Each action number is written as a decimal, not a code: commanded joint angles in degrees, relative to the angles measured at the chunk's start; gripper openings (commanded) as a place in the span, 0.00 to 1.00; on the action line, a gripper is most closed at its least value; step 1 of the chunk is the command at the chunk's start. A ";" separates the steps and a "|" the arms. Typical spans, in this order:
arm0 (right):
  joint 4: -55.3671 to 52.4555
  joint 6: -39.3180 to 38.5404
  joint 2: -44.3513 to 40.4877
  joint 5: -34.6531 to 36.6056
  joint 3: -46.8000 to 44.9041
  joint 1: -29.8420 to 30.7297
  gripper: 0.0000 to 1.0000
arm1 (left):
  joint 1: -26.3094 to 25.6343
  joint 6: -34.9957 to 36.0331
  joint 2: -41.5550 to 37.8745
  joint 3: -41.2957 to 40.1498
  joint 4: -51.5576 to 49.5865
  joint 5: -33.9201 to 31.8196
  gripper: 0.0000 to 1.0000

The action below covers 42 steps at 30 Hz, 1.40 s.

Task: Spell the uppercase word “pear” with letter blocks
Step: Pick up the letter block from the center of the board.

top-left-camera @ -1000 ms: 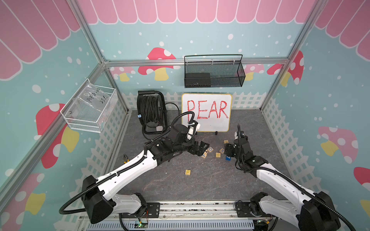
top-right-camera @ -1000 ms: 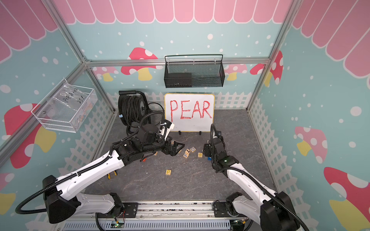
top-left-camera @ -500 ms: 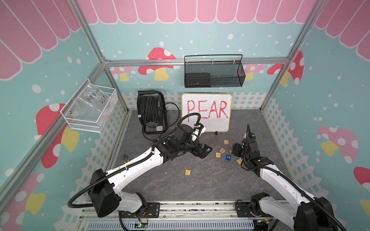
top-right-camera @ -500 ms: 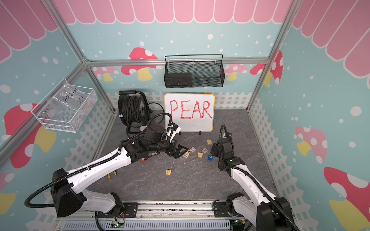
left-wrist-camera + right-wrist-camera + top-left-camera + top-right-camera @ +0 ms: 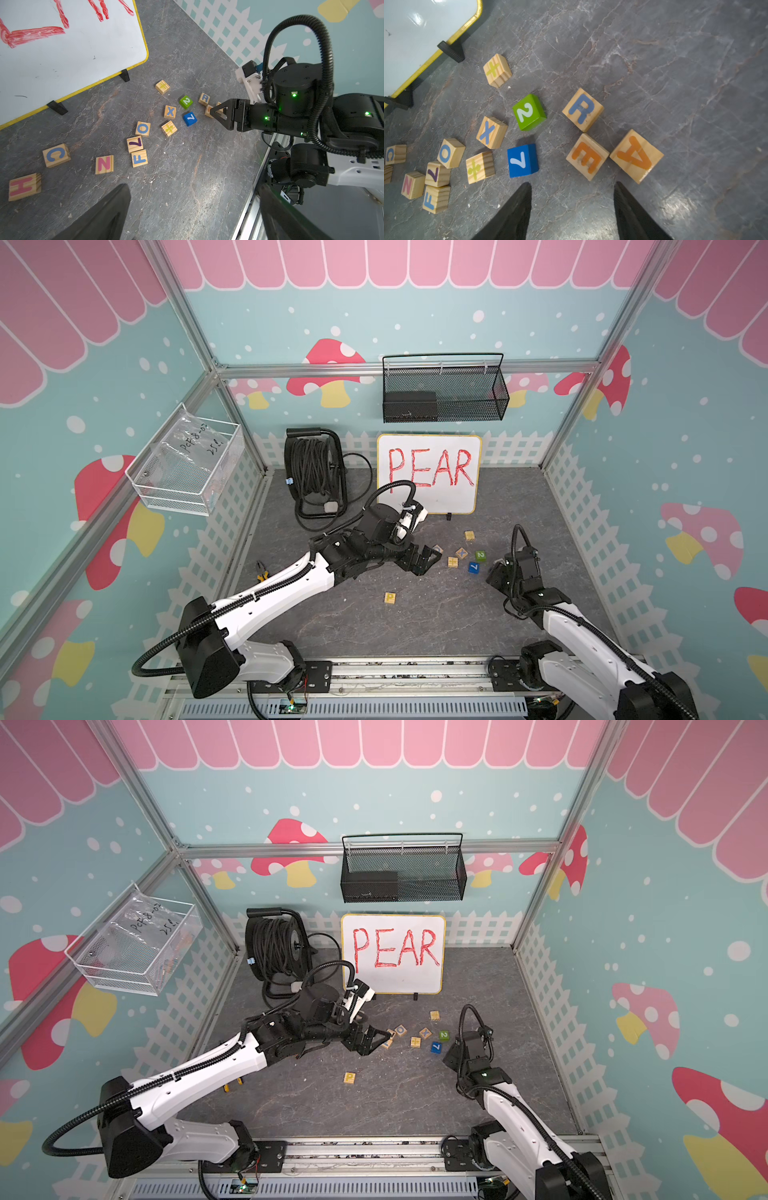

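Note:
The right wrist view shows three pale-wood letter blocks close together on the grey floor: blue R (image 5: 582,109), orange E (image 5: 587,156) and orange A (image 5: 636,155). E and A touch at a corner. My right gripper (image 5: 572,183) hovers just short of the E, open, with only floor between its fingers. The P block (image 5: 390,598) (image 5: 349,1078) lies alone nearer the front. My left gripper (image 5: 428,562) (image 5: 193,187) is open and empty, left of the block cluster. In the left wrist view the right gripper (image 5: 218,113) partly hides the E (image 5: 208,111), beside the R (image 5: 204,98).
A green 2 cube (image 5: 529,112), a blue 7 cube (image 5: 522,160) and wooden X (image 5: 491,132), O, F, N, C and plus-sign blocks lie scattered left of the R. The whiteboard (image 5: 430,472) with red "PEAR" leans at the back, with a cable reel (image 5: 313,477) beside it.
My right gripper has moved to the right and toward the front and come down to the E and A blocks, and its jaws have narrowed somewhat. The left arm has edged rightward toward the cluster.

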 commanded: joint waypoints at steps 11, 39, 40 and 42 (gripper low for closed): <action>3.62 7.63 6.59 2.20 0.38 -0.59 0.58 | -6.36 3.58 2.37 -0.94 0.41 0.54 0.99; 9.55 9.68 14.25 5.28 0.60 -1.10 0.57 | -13.15 6.19 3.67 -3.73 2.37 -10.93 0.99; 9.61 9.71 14.79 5.09 0.77 -1.11 0.56 | -13.23 6.31 3.50 -3.66 2.35 -11.23 0.99; 9.91 9.00 16.28 4.63 1.16 -1.11 0.53 | -13.30 6.72 3.37 -3.76 2.16 -11.83 1.00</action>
